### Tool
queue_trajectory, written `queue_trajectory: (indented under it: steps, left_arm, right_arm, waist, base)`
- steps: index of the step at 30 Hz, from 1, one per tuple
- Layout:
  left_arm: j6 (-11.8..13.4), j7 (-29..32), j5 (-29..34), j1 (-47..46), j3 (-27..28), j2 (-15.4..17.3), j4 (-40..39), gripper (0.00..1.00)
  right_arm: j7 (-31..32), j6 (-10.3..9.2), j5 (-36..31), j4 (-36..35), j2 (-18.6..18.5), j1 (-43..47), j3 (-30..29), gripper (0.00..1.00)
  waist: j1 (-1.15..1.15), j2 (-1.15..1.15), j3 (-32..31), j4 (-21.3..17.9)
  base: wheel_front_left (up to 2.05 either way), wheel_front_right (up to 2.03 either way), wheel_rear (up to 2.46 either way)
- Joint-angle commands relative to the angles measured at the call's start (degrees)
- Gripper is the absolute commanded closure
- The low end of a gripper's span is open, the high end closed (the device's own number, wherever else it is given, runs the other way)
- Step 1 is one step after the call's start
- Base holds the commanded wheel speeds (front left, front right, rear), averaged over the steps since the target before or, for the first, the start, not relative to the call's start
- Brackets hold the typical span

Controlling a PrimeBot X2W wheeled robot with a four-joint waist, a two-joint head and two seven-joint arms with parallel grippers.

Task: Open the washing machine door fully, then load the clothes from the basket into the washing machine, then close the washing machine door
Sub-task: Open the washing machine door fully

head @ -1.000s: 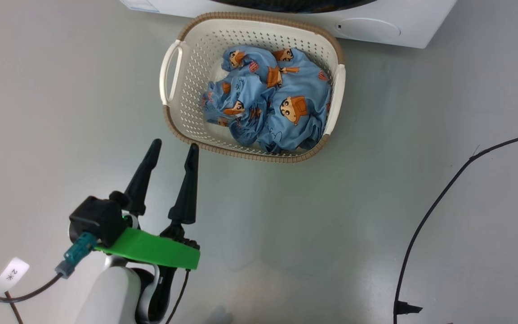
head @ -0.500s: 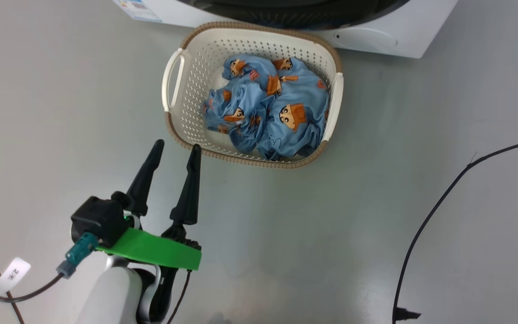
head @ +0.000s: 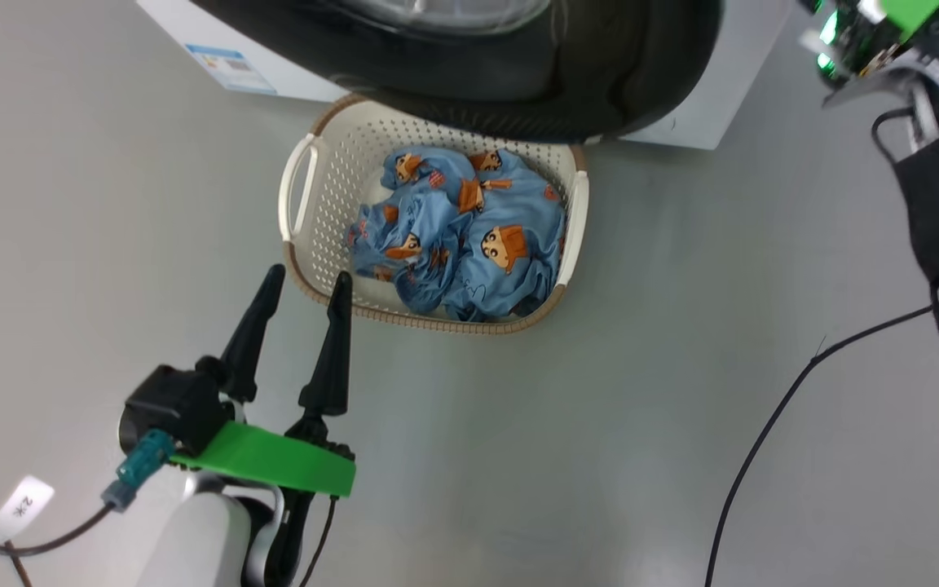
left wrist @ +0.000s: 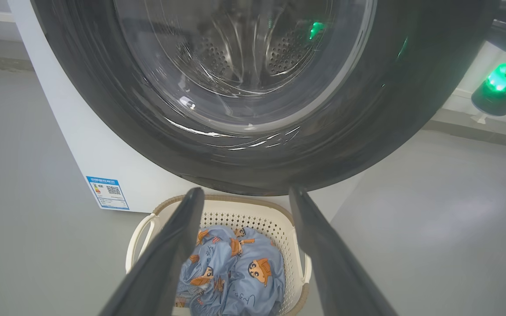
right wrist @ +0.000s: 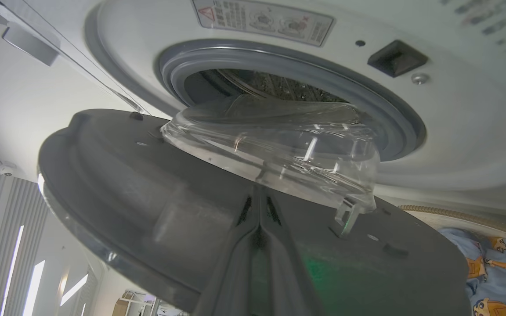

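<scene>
- Washing machine [head: 176, 28]: white body along the top of the head view. In the right wrist view the drum mouth and its grey gasket show above the door.
- Washing machine door [head: 535, 90]: only part open. Its black rim hangs over the far rim of the basket in the head view. Judged from the latch socket at upper right of the right wrist view, the door's free edge lies on that side.
- Basket [head: 319, 220]: on the floor just in front of the machine, long axis running left to right in the head view.
- Clothes [head: 469, 236]: bunched inside the basket, none loaded yet.
- Right gripper [right wrist: 258, 199]: the nearer arm. Fingers together, holding nothing, tips up against the door's inner face just below the glass bowl; probably touching, but contact is hard to confirm. Pushing outward should swing the door wider.
- Left gripper [head: 308, 274]: lower left of the head view, fingers wide apart and empty, aimed at the basket's near rim.
</scene>
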Motion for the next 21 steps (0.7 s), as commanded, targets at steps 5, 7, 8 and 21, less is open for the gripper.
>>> queue_trajectory:
  steps: [5,7,8,21]
  left_arm:
    - [-0.5,-0.4,2.0,3.2,2.6,1.5,0.0,0.00]
    - [-0.7,-0.4,2.4,3.7,2.7,1.5,0.2,0.00]
    - [-0.7,-0.4,2.6,4.0,2.7,1.5,0.3,0.00]
    - [-1.3,-0.4,3.9,6.1,3.3,1.5,0.9,0.00]
  right_arm:
    - [1.6,0.09,0.0,-3.0,3.0,4.7,2.5,1.00]
    - [1.9,0.09,-0.1,-3.4,3.2,5.8,3.0,1.00]
    - [2.0,0.09,0.0,-3.6,3.4,6.4,3.2,1.00]
    - [3.4,0.09,0.7,-6.9,5.0,12.6,5.4,1.00]
  waist:
    - [0.00,0.00,-4.0,-1.7]
    - [0.00,0.00,-4.9,-1.9]
    - [0.00,0.00,-5.3,-1.9]
    - [0.00,0.00,-9.3,-1.8]
  base:
    - [0.00,0.00,0.00]
    - [0.00,0.00,0.00]
    - [0.00,0.00,0.00]
    - [0.00,0.00,0.00]
